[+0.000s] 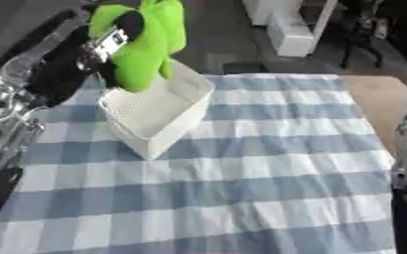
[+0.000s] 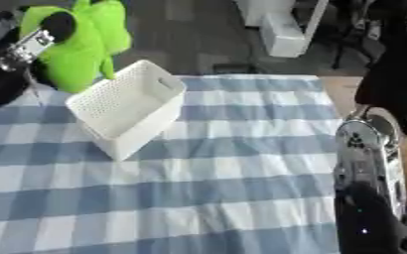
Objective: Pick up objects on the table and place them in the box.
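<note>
A bright green plush toy hangs in the air over the far left edge of the white perforated box. My left hand comes in from the upper left and is shut on the toy, a black finger curled over its top. The toy's lower end reaches just past the box's far rim. The box stands at an angle on the checked cloth, and what I see of its inside is bare. My right arm rises along the right edge, with a dark shape above the silver wrist; its fingers are not distinguishable.
A blue and white checked cloth covers the table, and bare wood shows at the far right. White furniture and dark chair legs stand on the floor beyond the table.
</note>
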Available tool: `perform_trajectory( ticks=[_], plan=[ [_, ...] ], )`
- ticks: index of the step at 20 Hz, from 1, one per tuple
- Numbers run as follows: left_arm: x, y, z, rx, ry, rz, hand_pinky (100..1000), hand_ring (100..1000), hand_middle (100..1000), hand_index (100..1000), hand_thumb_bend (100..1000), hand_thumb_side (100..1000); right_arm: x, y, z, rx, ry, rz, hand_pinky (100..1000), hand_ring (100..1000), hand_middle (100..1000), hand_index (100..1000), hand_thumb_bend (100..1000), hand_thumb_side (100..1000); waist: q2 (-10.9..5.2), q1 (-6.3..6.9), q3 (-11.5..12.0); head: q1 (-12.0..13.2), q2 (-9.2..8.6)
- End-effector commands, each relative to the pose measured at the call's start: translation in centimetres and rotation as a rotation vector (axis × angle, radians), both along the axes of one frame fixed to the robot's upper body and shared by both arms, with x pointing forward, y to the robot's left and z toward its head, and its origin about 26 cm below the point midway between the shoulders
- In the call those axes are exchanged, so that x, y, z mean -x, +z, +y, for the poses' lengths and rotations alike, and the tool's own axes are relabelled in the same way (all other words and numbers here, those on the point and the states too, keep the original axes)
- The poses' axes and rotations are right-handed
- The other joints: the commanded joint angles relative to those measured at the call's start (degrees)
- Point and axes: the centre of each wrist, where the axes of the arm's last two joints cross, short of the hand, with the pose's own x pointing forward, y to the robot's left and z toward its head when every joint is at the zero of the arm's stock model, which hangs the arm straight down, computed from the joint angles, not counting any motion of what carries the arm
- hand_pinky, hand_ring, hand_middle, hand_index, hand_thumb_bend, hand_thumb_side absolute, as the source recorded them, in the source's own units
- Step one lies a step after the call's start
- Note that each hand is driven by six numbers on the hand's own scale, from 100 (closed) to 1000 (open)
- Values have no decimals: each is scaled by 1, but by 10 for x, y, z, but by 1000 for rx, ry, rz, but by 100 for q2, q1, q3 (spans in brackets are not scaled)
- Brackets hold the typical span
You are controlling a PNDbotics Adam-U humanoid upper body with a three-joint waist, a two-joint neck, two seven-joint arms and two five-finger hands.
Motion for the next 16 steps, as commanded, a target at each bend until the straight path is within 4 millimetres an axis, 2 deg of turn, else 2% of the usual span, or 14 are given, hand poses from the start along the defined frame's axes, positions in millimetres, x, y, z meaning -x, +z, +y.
perform_trajectory(
  ticks=[1, 6, 16],
  plan=[
    [-3, 14, 11, -42, 48, -67, 100, 100, 100, 369, 100, 639, 4, 7, -2, 19, -2, -25, 371, 478, 586, 720, 100, 969, -95, 46, -16, -83, -2],
    [-19, 6, 18, -137, 101, -121, 100, 100, 100, 391, 100, 643, 4, 7, 0, 30, 10, -25, 370, 478, 586, 719, 100, 969, -97, 57, -44, -59, -39],
    [-57, -19, 24, -335, 103, -215, 100, 100, 100, 335, 100, 651, 4, 9, 6, 37, 43, -31, 369, 478, 587, 721, 100, 969, -62, 71, -154, 71, 19]
  ],
)
